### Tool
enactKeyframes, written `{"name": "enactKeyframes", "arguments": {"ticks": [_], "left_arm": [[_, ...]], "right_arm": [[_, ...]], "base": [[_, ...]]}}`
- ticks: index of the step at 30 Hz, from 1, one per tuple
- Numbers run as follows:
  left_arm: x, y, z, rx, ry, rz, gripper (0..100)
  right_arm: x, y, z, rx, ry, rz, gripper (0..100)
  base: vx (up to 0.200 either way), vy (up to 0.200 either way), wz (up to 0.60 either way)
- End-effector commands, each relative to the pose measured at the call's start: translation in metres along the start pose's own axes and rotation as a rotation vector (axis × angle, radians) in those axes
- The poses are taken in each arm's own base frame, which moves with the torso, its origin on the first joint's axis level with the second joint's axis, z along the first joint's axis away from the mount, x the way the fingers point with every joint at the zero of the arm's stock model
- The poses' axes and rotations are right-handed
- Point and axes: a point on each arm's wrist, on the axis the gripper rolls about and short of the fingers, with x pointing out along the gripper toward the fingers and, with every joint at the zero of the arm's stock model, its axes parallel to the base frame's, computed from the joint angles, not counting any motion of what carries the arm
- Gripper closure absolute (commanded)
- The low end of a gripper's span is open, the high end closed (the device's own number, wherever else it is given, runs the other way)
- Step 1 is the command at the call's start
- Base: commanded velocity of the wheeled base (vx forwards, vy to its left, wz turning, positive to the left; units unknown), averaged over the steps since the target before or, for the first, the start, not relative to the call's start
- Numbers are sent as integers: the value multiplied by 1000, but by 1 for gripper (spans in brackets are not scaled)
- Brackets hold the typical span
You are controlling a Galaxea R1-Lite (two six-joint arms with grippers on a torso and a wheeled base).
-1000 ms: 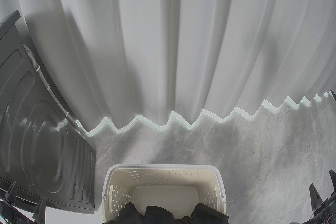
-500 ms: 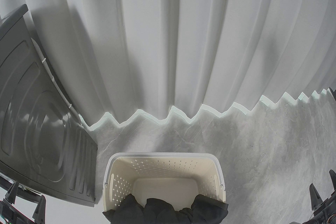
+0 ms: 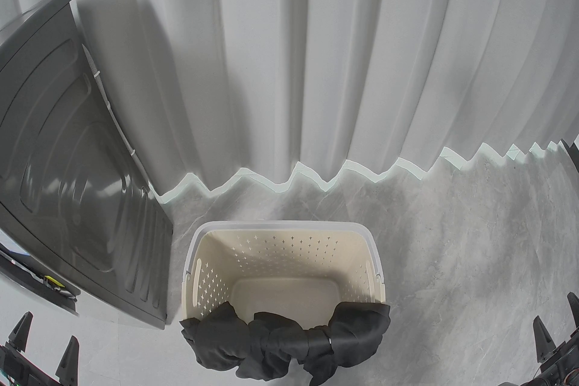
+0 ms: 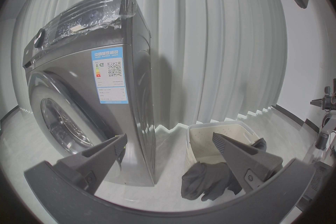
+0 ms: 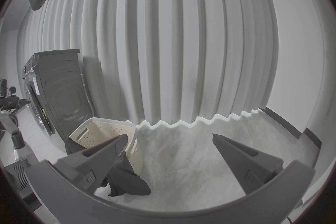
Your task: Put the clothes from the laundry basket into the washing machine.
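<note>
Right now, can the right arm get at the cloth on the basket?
Probably yes. The right gripper is open, and only bare floor lies between it and the cloth draped over the near rim of the basket. It would need to swing in sideways.

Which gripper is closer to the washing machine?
The left gripper. It sits right by the grey washing machine, while the right gripper is off on the other side of the laundry basket.
</note>
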Motion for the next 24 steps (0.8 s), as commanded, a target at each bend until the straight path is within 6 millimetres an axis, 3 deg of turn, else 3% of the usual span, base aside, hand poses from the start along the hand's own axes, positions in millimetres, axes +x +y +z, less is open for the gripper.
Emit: {"name": "enactKeyframes", "arguments": {"ticks": [1, 24], "left_arm": [[0, 0, -5, -2, -2, 0, 0], [0, 0, -5, -2, 0, -5, 0]], "right_arm": [[0, 0, -5, -1, 1, 0, 0], [0, 0, -5, -1, 1, 0, 0]], "base": [[-200, 0, 0], [-200, 0, 0]]}}
